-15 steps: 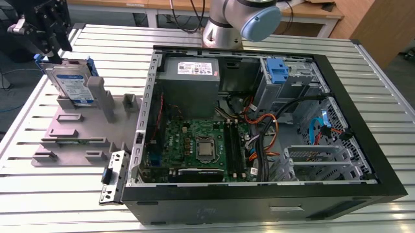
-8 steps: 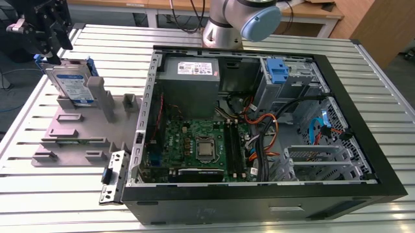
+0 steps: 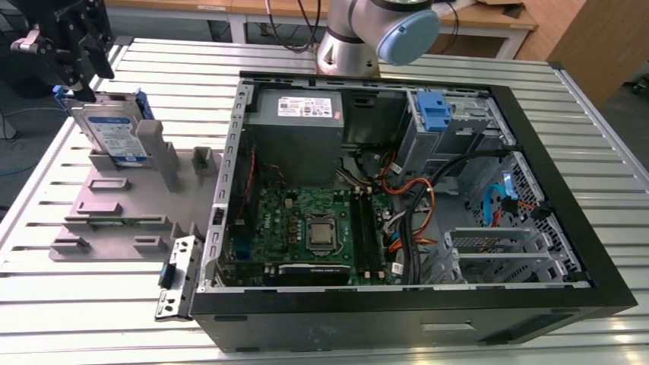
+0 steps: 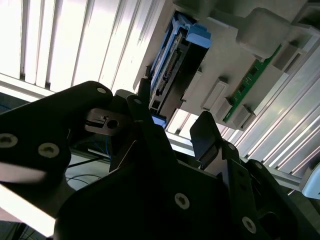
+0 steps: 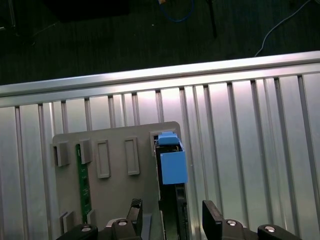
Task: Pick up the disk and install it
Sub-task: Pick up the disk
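— What is hidden or cut off here?
— The gripper (image 3: 83, 85) is cropped by the upper corner at the exterior view's left, and its fingertips are hard to tell from its dark body there. The lower part of the disk (image 3: 109, 131) is masked by the posts of the grey fixture plate (image 3: 132, 199). In both wrist views the disk is seen edge-on, so its face is hidden.

— How is the gripper set?
— The jaws are spread wide. In the first wrist view the disk is seen between the fingers (image 5: 212, 220), with a gap beside one finger; the other side is harder to judge. Nothing is gripped.

— Where is the disk kept?
— It is held upright in a slot at a corner of the plate, on the slatted table (image 3: 61, 304), to the exterior view's left of the open computer case (image 3: 406, 323).

— What else is seen?
— A green circuit strip (image 5: 84, 180) is seated in the plate. Inside the case, a grey power supply (image 3: 294, 114) and a blue bracket (image 3: 434, 114) are mounted, and cables (image 3: 416, 190) are draped below the bracket.
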`<action>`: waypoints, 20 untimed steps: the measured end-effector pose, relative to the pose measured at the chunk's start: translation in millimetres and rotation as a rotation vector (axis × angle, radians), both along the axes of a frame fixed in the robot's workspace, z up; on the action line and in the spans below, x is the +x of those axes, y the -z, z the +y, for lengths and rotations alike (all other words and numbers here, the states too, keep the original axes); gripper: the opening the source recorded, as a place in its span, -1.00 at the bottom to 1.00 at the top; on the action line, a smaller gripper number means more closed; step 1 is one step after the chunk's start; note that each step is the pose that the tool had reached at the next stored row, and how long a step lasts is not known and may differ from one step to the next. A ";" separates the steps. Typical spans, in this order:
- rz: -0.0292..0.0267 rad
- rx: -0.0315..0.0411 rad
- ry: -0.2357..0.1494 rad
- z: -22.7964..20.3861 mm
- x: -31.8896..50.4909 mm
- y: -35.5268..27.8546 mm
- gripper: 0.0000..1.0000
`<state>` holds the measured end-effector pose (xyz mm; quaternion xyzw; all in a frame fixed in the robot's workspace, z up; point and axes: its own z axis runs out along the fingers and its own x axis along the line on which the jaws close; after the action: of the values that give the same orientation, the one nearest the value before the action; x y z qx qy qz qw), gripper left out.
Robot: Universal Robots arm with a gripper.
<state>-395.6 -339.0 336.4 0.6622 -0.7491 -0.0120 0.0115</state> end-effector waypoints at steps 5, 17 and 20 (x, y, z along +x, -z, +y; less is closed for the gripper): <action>0.0001 -0.0001 0.000 0.0 0.0 0.1 0.18; 0.0001 -0.0001 -0.003 0.0 -0.3 12.4 0.18; 0.0000 -0.0001 -0.021 0.0 -0.4 14.7 0.18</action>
<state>-396.0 -339.0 321.7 0.6702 -0.7420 -0.0118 0.0116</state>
